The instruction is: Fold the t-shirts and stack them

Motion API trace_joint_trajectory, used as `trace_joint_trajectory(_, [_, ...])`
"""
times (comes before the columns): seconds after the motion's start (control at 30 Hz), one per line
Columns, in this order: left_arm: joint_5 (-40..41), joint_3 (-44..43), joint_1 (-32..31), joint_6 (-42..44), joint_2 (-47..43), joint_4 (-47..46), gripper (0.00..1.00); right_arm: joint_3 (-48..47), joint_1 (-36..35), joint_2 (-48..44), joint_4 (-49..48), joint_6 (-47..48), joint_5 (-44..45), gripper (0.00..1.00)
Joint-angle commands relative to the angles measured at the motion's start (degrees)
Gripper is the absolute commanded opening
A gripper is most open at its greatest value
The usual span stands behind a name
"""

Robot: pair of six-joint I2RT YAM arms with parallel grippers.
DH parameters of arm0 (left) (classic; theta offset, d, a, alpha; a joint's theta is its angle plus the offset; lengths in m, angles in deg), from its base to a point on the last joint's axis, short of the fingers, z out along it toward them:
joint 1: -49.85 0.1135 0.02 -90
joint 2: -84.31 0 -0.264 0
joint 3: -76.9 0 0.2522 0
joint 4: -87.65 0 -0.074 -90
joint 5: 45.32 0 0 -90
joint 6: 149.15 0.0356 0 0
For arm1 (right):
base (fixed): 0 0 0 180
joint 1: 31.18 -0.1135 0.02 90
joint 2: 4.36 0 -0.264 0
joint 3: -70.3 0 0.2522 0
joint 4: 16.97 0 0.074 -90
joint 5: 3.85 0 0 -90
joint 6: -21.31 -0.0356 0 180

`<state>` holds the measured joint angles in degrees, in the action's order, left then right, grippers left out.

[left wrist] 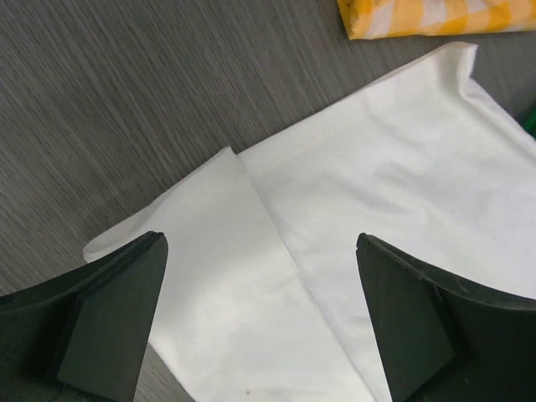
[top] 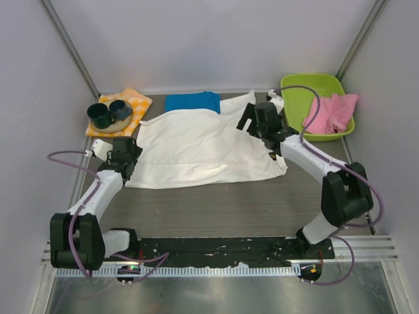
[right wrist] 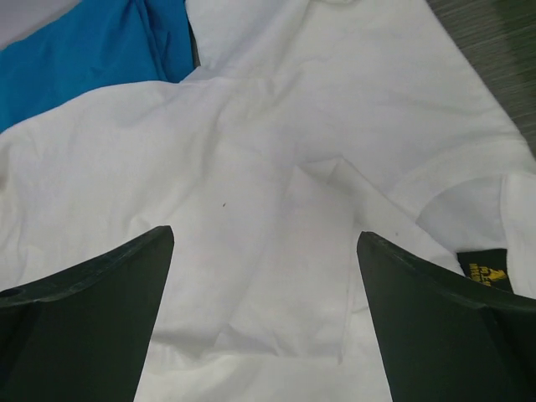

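A large white t-shirt lies spread on the dark table, its plain side up. A folded turquoise-blue t-shirt lies behind it, partly under its far edge. My left gripper hovers over the white shirt's left corner, jaws open, nothing between them. In the left wrist view the white t-shirt's folded corner lies flat below the fingers. My right gripper stands open above the shirt's far right part. The right wrist view has the white t-shirt, its collar label and the blue t-shirt.
An orange-and-white checked cloth with two dark cups sits at the back left. A green basin at the back right holds a pink garment. White walls close in the table on three sides.
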<state>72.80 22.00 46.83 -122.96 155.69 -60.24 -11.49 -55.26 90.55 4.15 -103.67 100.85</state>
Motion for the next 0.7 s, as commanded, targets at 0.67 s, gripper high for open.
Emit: trace_joint_trajectory(0.67, [-10.10,0.45,-8.66,15.12,5.18,-2.44,1.00,19.69,-1.24,-10.63,3.19,3.96,-3.53,0.99])
